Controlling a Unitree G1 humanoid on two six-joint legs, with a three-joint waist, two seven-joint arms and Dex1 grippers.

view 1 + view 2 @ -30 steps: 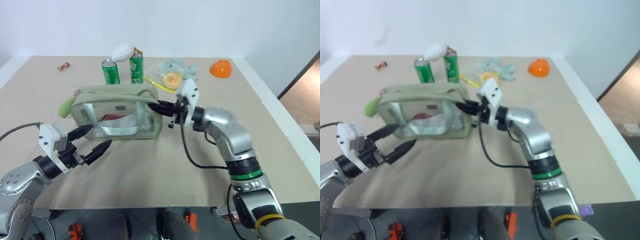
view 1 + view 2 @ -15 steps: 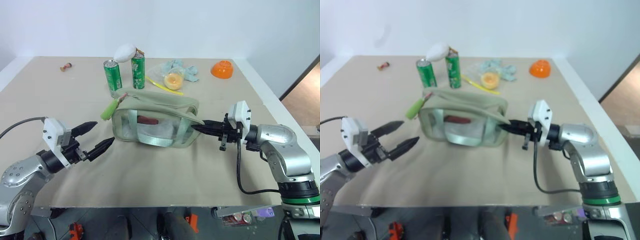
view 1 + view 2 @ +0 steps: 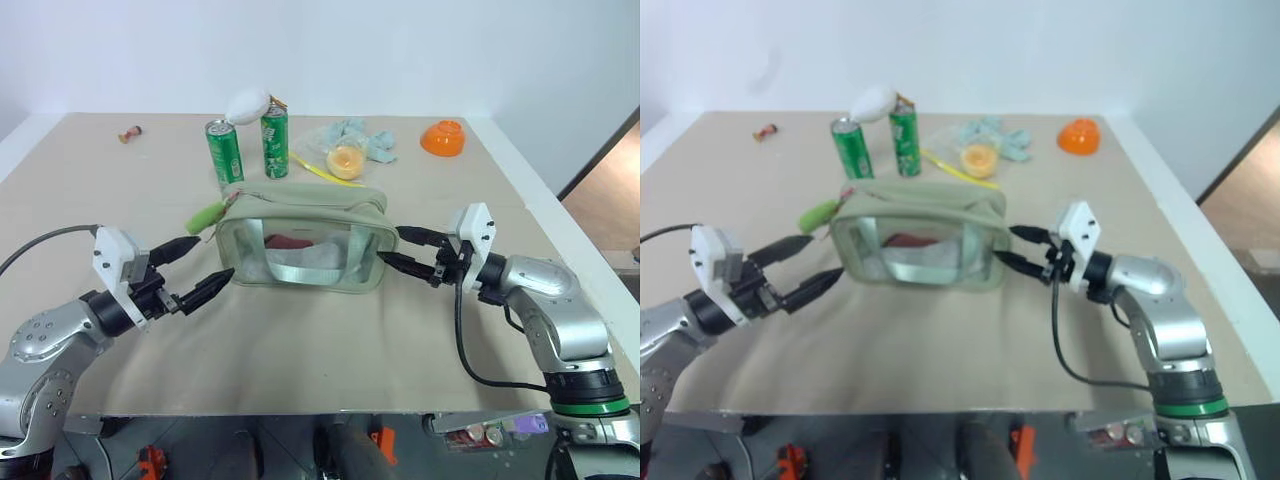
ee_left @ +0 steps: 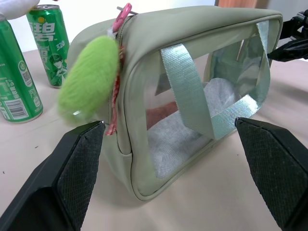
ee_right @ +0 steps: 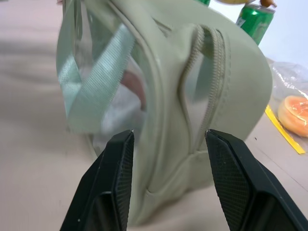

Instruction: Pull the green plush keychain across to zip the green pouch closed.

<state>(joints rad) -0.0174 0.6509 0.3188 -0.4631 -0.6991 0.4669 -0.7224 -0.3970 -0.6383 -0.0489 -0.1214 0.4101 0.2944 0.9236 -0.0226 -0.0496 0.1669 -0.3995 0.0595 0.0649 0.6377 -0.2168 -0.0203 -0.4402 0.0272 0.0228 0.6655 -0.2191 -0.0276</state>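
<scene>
The green pouch [image 3: 303,237] sits on the table [image 3: 330,340] between both grippers, right gripper [image 3: 408,249] parted just off its end holding nothing, left gripper [image 3: 200,267] wide open and empty, green plush keychain [image 3: 206,215] dangling just above it.

Silver arms, black claws, white wrist mounts.

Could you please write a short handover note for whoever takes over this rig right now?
Left end effector: open, empty, near the keychain end of the green pouch.
Right end effector: open, empty, at the pouch's opposite end, not gripping it.
Green plush keychain: hangs off the pouch's end toward the left arm.
Done: the pouch stands upright on the table, between both arms.
Left: grasp the keychain and pull it across; the zip's state is unclear.
</scene>
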